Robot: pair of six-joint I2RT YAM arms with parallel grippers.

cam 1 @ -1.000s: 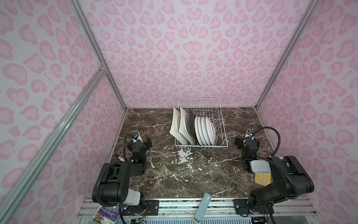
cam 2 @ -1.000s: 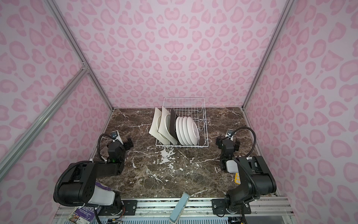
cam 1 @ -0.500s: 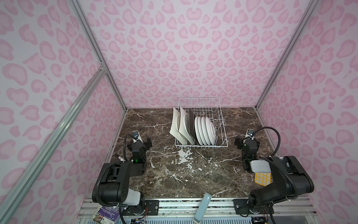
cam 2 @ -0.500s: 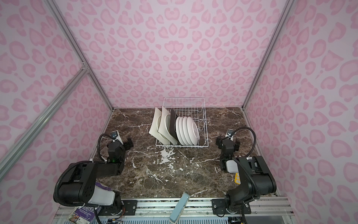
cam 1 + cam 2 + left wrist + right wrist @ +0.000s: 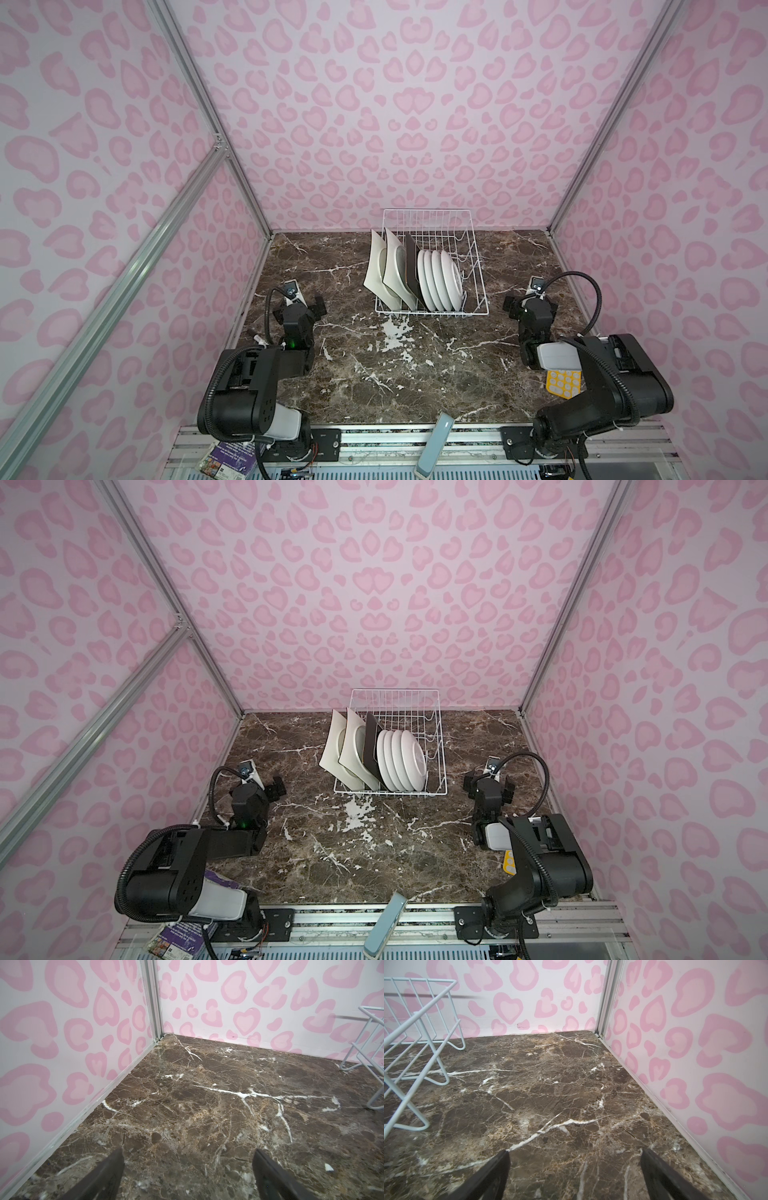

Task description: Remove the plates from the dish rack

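Plates all sit in the rack, at 12 o'clock on the bench, near the back wall. None is out yet, so I think the job is just starting. They stand on edge, side by side, so each one shows a top edge that can be pinched. Two cream plates are at the 9 o'clock end, and the outer one leans out over the rack's side. Next comes a brown plate, then four round plates. The 3 o'clock end of the rack holds nothing.

The left tool waits low at 9 o'clock and the right tool at 3 o'clock, each well apart from the rack. In both wrist views the jaws stand wide apart, with only bare bench between them, so neither holds a thing. I think they are wide so they can slip over a plate edge.

The plates are packed close, so there is little room between them for a jaw. The rack's wire wall at 6 o'clock runs in front of them, so I guess a plate must go up before it comes away. The bench at both sides is bare, good for putting plates down. A yellow card lies at 4 o'clock, far from the rack.
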